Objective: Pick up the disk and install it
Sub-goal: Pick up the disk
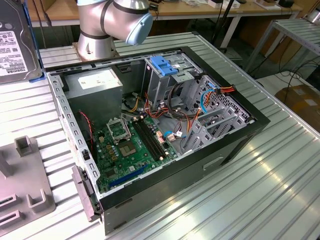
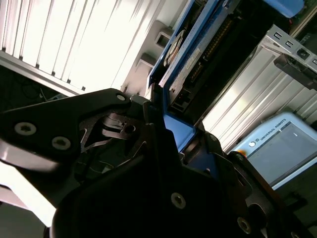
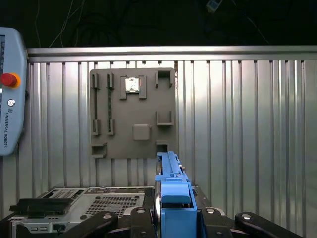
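The pincer (image 3: 174, 219) is clamped on the disk (image 3: 171, 186), whose blue rail stands edge-on between its two fingers. The disk seems to hang well above the counter (image 3: 247, 124).

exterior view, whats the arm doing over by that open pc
The arm's pincer is shut on the disk, holding it by its blue rails, up in the air above the ribbed table. The disk sits toward the exterior view's left of the open computer case and is not yet in the drive cage.
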`<state>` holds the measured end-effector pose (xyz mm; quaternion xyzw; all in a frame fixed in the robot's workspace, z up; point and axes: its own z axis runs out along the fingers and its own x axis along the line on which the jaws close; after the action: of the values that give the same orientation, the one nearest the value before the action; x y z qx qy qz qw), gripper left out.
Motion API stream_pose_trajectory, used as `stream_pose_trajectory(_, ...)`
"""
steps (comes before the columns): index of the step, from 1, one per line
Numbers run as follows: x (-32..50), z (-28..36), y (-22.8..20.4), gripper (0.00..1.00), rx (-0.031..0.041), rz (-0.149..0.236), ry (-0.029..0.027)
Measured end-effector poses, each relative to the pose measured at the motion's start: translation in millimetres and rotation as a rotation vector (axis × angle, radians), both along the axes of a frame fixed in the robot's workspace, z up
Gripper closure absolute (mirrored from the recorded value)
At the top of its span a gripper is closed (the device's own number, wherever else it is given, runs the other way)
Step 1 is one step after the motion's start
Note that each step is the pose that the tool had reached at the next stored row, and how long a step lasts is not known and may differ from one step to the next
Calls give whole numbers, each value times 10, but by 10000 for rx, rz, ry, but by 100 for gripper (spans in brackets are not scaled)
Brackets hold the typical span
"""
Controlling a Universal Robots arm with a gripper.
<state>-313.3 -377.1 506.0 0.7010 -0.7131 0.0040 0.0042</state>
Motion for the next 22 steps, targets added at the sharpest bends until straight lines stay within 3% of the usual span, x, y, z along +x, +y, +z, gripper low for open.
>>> stream_pose_trajectory(14, 438, 0, 0, 63, 0, -1, -1)
stream_pose_trajectory(18, 674, 0, 0, 63, 0, 0, 0)
stream_pose_trajectory(22, 824, 0, 0, 63, 0, -1, 0)
